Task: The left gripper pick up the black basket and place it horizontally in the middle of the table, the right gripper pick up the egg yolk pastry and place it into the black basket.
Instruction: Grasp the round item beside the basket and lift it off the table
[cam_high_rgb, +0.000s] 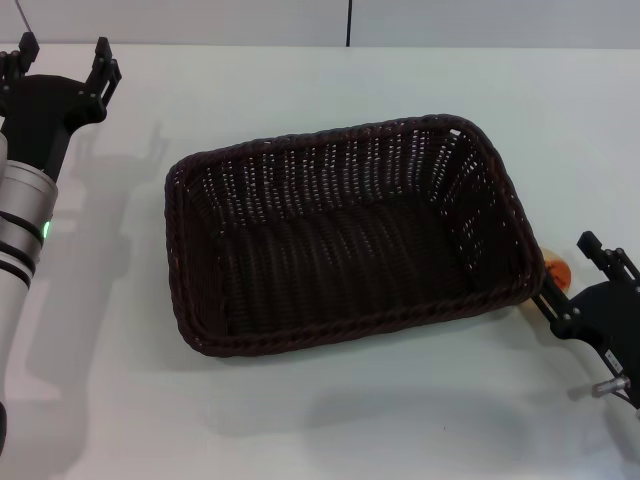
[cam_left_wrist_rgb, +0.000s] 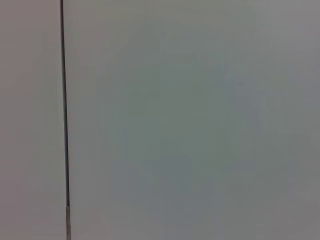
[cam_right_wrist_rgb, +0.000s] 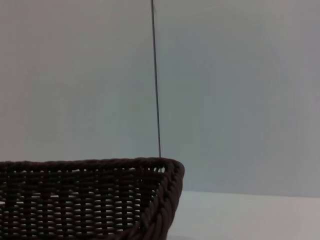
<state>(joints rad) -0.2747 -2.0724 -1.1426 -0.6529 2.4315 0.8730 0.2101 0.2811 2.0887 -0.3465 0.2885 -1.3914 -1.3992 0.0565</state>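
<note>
Head view: a large dark brown-black woven wicker basket (cam_high_rgb: 345, 235) lies flat mid-counter (cam_high_rgb: 300, 420), between both hands. The left hand (cam_high_rgb: 62, 62), fingers spread and empty, hovers well off its far left corner. The right hand (cam_high_rgb: 568, 272) is open and empty near a small orange-topped pastry (cam_high_rgb: 556, 271) just beside the basket's right end.

Left wrist view: only a blank wall.

Right wrist view: the basket's braided rim (cam_right_wrist_rgb: 90, 163) is close ahead.

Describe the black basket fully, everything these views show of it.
The black basket is a large rectangular tray of very dark brown-black woven wicker, with rounded corners, a braided rim and open-weave sloping sides. It sits upright and flat on the white table, long side across the view, slightly rotated, roughly central. Nothing shows inside it. The egg yolk pastry peeks out beside its right end; contact cannot be told. Neither gripper touches it.
</note>
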